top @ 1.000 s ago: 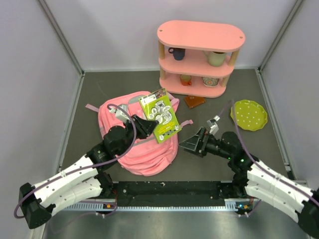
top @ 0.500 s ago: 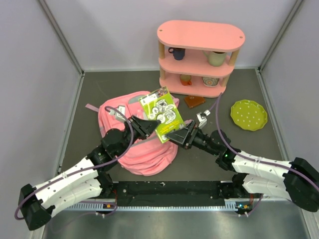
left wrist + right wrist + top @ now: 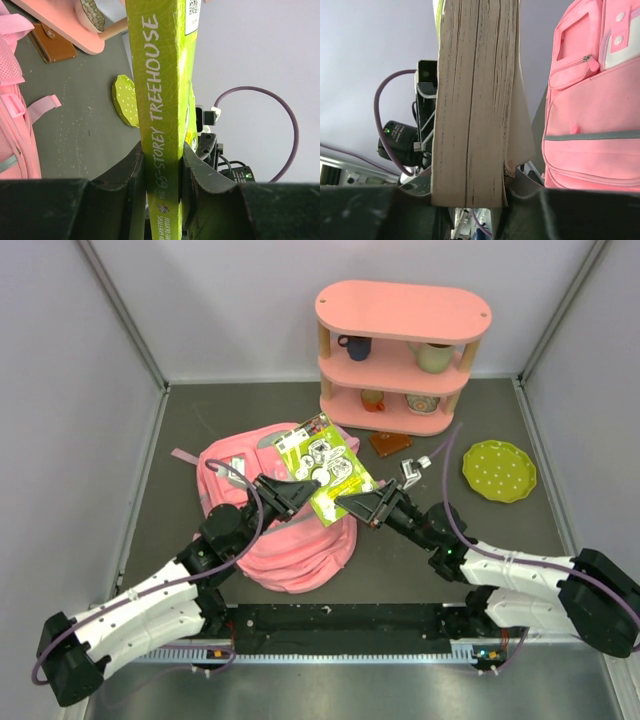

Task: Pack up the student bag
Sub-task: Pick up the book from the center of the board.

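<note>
the right hand [image 3: 350, 504] has come in and closed on the green book [image 3: 322, 462]; the left hand [image 3: 303, 488] clamps its spine, above the student bag [image 3: 290, 550] lying on the surface [image 3: 250, 412].

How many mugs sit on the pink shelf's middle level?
2: a dark blue mug on the left of that level, a pale mug on the right. The top board may hide others behind.

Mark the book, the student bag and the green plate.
book [image 3: 322, 468]: top external view, middle of its green cover.
student bag [image 3: 295, 555]: top external view, pink fabric near its bottom.
green plate [image 3: 499, 471]: top external view, centre of its dotted face.
</note>
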### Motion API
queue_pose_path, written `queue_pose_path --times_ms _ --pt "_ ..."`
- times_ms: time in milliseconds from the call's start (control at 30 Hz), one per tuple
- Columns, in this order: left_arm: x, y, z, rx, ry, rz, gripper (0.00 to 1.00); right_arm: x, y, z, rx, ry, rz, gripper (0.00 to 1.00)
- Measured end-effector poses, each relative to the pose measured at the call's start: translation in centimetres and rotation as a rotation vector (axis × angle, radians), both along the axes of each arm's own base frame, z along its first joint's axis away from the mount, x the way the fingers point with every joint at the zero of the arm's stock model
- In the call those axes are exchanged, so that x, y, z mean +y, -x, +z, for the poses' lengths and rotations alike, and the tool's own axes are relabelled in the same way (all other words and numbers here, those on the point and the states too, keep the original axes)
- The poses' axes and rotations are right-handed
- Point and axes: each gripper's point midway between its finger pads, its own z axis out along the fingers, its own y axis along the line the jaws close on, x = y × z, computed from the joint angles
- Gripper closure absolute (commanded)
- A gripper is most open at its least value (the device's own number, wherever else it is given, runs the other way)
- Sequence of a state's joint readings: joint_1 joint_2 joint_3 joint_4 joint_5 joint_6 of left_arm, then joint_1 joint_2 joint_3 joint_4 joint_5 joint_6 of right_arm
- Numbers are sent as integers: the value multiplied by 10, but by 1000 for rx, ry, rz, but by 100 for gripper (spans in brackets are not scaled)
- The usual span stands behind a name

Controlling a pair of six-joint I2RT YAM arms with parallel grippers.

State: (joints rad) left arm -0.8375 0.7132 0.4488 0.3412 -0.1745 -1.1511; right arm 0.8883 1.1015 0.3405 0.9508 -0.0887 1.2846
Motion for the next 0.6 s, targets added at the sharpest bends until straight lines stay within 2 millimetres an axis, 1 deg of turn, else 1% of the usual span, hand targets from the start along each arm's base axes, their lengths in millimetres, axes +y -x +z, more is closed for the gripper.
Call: queue_pose_path --times_ms 33,67,100,133,167,200,233,267,333,433,600 --pt "0 0 0 1 5 1 98 0 0 0 -3 2 -3 98" --pt "0 0 0 1 8 0 90 0 0 -1 -3 4 -4 100" --pt "0 0 -1 1 10 -2 77 0 -1 -2 -4 7 -6 100" --pt "0 0 -3 4 10 -2 54 0 0 -2 -7 10 -6 100" --pt "0 0 -4 6 9 -4 44 -1 0 -3 -9 15 -7 100" --pt "0 1 -5 6 7 -6 36 -1 0 -3 -10 19 -6 100" --pt "0 1 -6 8 5 -9 25 -2 1 -2 -18 21 -6 100" --pt "-1 2 -6 6 1 -16 22 -2 2 -1 -27 26 -5 100" --pt "0 5 -4 -11 -3 -27 20 -4 5 -4 -28 50 -2 100" --pt "4 8 -5 -33 -39 -31 18 -6 10 -7 -34 77 13 100" --pt "20 -3 -5 -79 -101 4 17 -12 23 -9 -43 100 53 100"
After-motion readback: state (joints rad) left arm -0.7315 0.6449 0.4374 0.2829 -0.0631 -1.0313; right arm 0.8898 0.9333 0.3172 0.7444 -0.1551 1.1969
